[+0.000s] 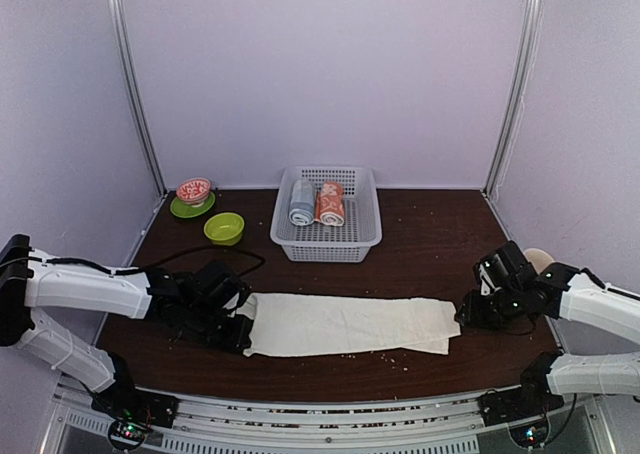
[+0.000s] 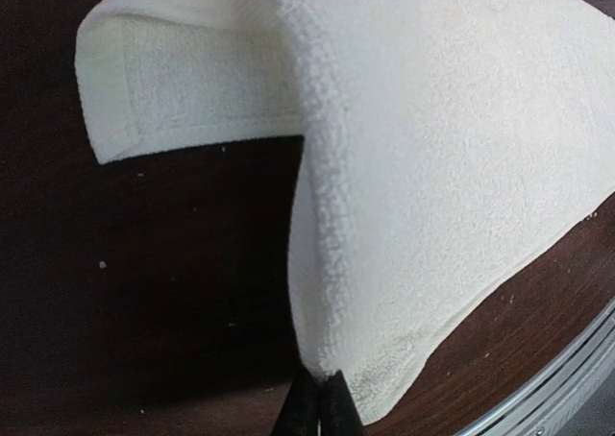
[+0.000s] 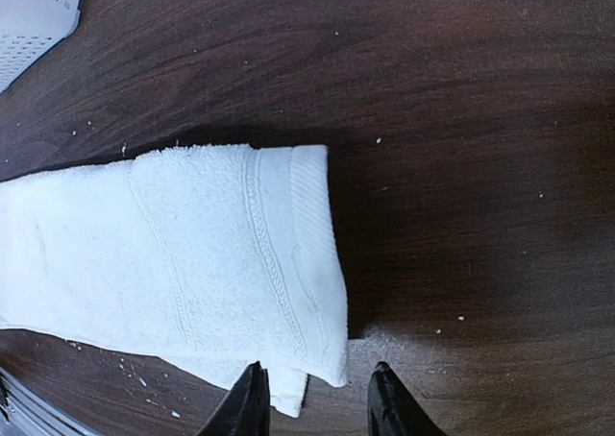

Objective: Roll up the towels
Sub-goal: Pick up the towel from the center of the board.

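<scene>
The cream towel (image 1: 345, 324) lies folded into a long strip across the near part of the dark counter (image 1: 420, 254), stretched between the two arms. At its left end the left tool (image 2: 322, 409) is pinched closed on the towel's edge, and that end is lifted and curled over, so a hemmed corner flops back toward the strip. At the right end the right tool (image 3: 315, 412) stands open, its two fingers apart just at the towel's hemmed edge, gripping nothing. Pale crumbs dot the counter around the strip.

Farther back, behind the towel's middle and well apart from it, sits a white basket (image 1: 326, 249). In it lie a grey-blue rolled towel (image 1: 301, 202) and, touching it on the right, the salmon-orange towel (image 1: 331, 204), rolled. At far left stand a green bowl (image 1: 224, 228) and, behind it, a green plate (image 1: 178, 210) carrying a red patterned bowl (image 1: 194, 189).
</scene>
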`<state>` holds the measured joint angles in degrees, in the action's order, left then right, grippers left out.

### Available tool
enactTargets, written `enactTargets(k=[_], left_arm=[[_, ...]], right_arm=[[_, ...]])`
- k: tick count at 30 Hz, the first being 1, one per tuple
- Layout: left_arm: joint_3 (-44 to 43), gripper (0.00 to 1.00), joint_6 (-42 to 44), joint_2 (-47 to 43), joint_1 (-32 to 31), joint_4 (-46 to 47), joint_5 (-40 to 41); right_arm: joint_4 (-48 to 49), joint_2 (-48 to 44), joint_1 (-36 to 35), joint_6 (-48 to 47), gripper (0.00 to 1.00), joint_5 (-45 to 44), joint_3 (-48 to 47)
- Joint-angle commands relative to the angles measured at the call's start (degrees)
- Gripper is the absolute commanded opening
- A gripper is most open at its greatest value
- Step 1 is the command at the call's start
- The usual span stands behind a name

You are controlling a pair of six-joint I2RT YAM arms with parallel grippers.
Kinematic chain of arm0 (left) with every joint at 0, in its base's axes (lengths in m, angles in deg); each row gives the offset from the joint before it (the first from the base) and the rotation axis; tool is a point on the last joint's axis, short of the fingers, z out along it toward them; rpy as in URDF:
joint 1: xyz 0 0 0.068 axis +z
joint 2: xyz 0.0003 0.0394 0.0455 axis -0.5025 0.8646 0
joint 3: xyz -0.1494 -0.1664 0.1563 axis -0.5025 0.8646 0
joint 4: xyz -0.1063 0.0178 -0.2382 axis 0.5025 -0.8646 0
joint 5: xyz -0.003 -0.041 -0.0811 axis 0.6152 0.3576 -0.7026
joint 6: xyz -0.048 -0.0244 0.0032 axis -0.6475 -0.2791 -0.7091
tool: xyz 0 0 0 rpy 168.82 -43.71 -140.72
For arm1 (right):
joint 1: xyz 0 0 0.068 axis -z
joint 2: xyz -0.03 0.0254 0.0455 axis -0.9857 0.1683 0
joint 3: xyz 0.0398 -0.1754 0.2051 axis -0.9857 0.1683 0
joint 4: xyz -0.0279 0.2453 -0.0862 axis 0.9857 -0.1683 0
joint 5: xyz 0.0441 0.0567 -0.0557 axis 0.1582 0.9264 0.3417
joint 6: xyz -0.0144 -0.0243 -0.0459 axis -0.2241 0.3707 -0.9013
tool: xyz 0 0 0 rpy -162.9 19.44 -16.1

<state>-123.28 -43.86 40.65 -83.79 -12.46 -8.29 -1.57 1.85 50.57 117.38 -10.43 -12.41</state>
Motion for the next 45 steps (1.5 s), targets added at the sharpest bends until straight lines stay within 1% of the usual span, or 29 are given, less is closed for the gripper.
enactTargets(k=[1,4,8,12,14,16,21,22,23,25,26,27,29,33,42,45], left_arm=[[-0.4,0.0,-0.2,-1.2,-0.3,-0.7,1.6],[-0.2,0.0,-0.5,-1.3,-0.3,-0.3,1.8],[0.0,0.0,-0.5,-1.4,-0.3,-0.1,1.6],[-0.1,0.0,-0.3,-1.5,-0.3,-0.1,1.6],[0.0,0.0,-0.4,-1.4,-0.3,0.0,1.6],[0.2,0.0,-0.4,-1.4,-0.3,0.0,1.6],[0.5,0.0,-0.6,-2.0,-0.3,-0.1,1.4],[0.8,0.0,-0.9,-2.4,-0.3,-0.2,1.4],[1.2,0.07,-1.4,-2.9,-0.3,-0.2,1.4],[2.4,0.25,-2.6,-4.4,-0.3,0.1,1.0],[3.0,0.31,-3.3,-5.1,-0.3,0.3,0.9],[3.6,0.34,-3.8,-5.8,-0.3,0.4,0.8],[4.5,0.37,-4.7,-6.7,-0.3,0.6,0.6],[4.6,0.38,-5.1,-6.2,-0.3,0.6,0.0],[1.1,0.5,-2.9,1.1,-0.3,-1.4,1.3],[-0.1,0.51,-1.6,3.3,-0.3,-2.8,1.6]], right_arm=[[1.2,1.1,0.3,3.3,0.37,2.4,3.0],[4.0,2.1,0.3,5.0,0.38,4.3,4.9],[5.6,3.2,0.3,6.2,0.43,4.3,5.7],[8.8,4.3,0.3,8.0,0.42,5.1,6.6],[10.8,4.7,0.3,8.8,0.37,5.9,7.1],[12.3,5.3,0.3,9.1,0.28,6.5,7.2],[12.5,5.6,0.3,8.9,0.0,6.7,6.4],[12.1,5.3,0.3,8.7,0.0,6.3,6.2],[11.8,5.1,0.3,8.6,0.0,6.2,6.0],[11.3,4.5,0.3,8.2,0.0,5.8,5.7],[11.2,4.4,0.3,8.0,0.0,5.8,5.7],[11.0,4.4,0.3,7.9,0.0,5.8,5.6],[10.7,4.3,0.3,7.6,0.0,5.8,5.5],[10.4,4.1,0.3,7.1,0.0,5.4,5.3],[10.7,4.3,0.3,6.6,0.0,6.1,4.9],[10.4,4.0,0.3,6.4,0.0,6.3,4.9]])
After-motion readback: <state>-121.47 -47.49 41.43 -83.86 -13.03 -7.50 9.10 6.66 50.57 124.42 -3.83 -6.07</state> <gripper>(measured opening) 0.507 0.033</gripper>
